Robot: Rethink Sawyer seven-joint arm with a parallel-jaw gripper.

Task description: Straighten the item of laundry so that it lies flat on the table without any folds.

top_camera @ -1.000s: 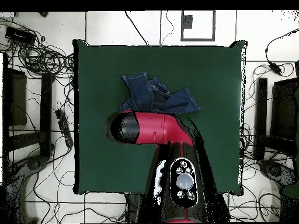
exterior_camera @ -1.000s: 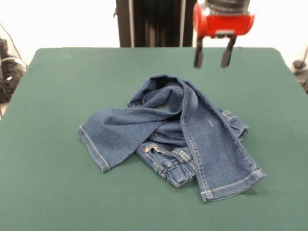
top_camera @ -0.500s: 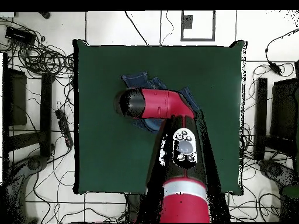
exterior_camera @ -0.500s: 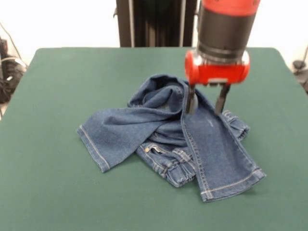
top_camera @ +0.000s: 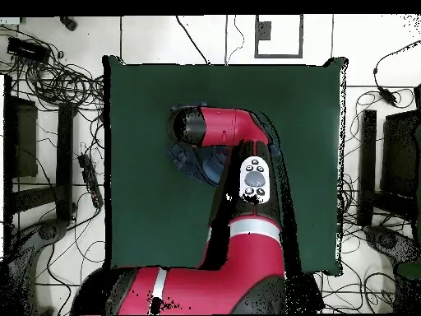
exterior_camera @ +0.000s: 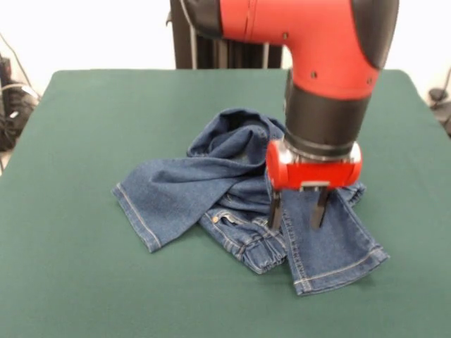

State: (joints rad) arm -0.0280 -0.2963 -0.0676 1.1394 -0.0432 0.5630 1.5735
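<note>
The blue denim jeans (exterior_camera: 211,184) lie crumpled and folded over themselves in the middle of the dark green table (exterior_camera: 84,113). One leg runs out to the left. The other leg crosses toward the front right, over the gathered waistband. My gripper (exterior_camera: 297,210) is open, fingers pointing down. It hangs over the right leg, just beside the waistband, and holds nothing. In the overhead view the arm covers most of the jeans (top_camera: 191,160), and the gripper itself is hidden under it.
The black robot pedestal (exterior_camera: 225,32) stands at the far table edge. Cables and black stands (top_camera: 49,99) lie on the floor round the table. Green cloth (top_camera: 148,222) stretches wide on every side of the jeans.
The arm has reached out from the far edge and come down toward the front. The gripper has moved from above the table's back to low over the right leg. The jeans have not moved.
</note>
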